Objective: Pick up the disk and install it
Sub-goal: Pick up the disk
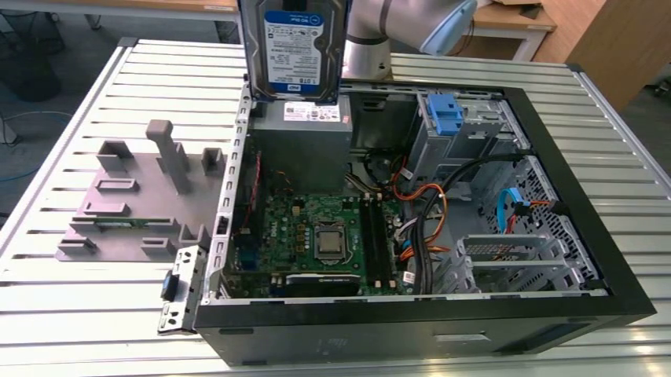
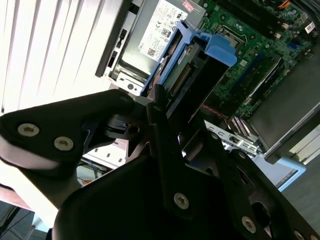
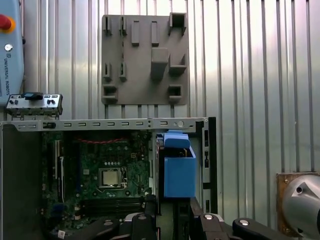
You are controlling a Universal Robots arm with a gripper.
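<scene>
I've got the gripper point(image 3: 171, 207) clamped shut on the disk point(image 1: 302, 47) — fingers point(image 3: 149, 220) on either side of it. It hangs upright above the computer case point(image 1: 419, 326), over the power supply point(image 1: 304, 137).

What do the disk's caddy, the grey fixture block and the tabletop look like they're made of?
The caddy around the disk: blue plastic by the look, matte, with a uniform moulded colour. The grey fixture block: probably plastic, possibly printed; dull and single-tone, with blocky posts. The tabletop: looks like aluminium profile, with a bright satin sheen and parallel slots.
</scene>
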